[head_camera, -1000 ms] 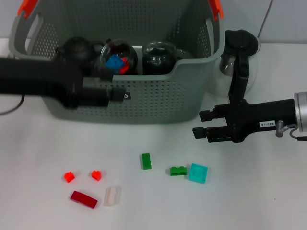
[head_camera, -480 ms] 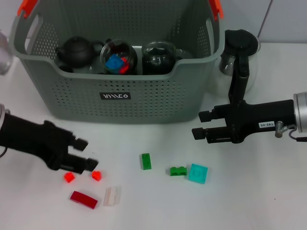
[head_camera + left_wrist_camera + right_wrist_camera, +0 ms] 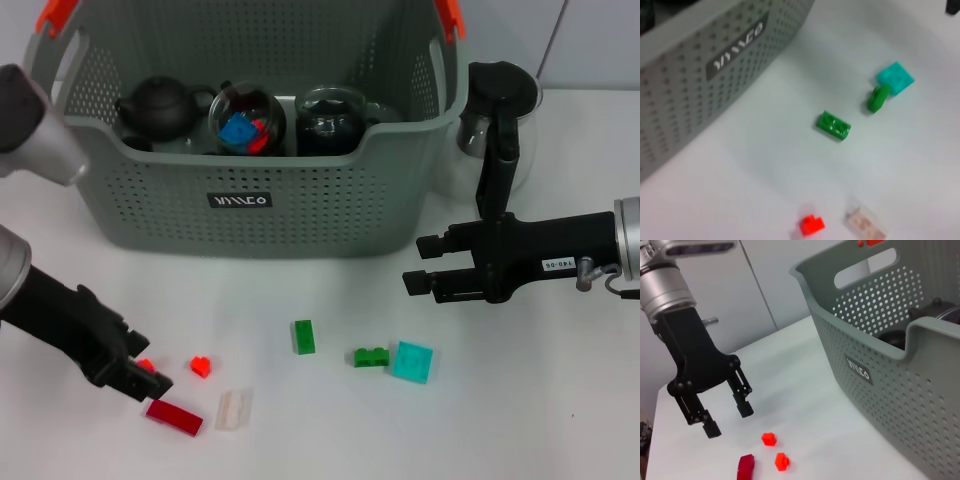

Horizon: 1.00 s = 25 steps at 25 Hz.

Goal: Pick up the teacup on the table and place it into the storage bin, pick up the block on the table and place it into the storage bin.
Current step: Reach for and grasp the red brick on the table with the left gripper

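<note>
Left gripper [image 3: 148, 382] low over the white counter [image 3: 520, 420] in front of the storage bin [image 3: 250, 130], fingers spread and empty, tips above and short of a small red block [image 3: 146, 366], just above the dark red brick [image 3: 174, 416]. A second small red block [image 3: 201, 366] and a clear brick [image 3: 234, 408] lie just beside. Right gripper [image 3: 420, 265] hovers off the bin's right corner, fingers apart, holding nothing. Green brick [image 3: 303, 337], green block [image 3: 371, 356] and teal plate [image 3: 412, 361] sit mid-counter, the last two touching. Bin holds a dark teapot [image 3: 160, 105] and two glass cups [image 3: 248, 118]; glass coffee pot [image 3: 500, 105] stands right of it.
</note>
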Motion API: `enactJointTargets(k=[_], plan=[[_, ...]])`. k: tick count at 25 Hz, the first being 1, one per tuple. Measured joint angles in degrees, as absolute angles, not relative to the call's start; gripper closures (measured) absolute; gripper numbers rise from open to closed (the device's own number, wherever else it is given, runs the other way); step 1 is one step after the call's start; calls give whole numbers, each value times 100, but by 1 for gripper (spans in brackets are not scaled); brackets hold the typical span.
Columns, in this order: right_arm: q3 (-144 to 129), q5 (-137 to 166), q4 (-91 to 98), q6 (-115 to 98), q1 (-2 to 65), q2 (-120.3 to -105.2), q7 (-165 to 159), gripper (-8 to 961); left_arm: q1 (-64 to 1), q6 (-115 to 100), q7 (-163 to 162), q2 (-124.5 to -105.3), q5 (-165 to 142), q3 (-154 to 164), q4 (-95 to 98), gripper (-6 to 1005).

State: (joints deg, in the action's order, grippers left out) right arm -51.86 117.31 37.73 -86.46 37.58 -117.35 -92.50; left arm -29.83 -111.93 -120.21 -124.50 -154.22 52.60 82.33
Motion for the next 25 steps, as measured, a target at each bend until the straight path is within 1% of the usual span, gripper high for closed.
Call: enactJointTargets(k=[8,25], plan=[[-5190,11734,3776,-8649,3764,-11726,-9239,309,-3120,-11231,-12529,-12454,-15848,5783,7989,394],[-5204,11729,3779,-8651,3780,-11707,-9237,309,-3157,-11230,-12710,-12454,-15899,5920,7534,401]])
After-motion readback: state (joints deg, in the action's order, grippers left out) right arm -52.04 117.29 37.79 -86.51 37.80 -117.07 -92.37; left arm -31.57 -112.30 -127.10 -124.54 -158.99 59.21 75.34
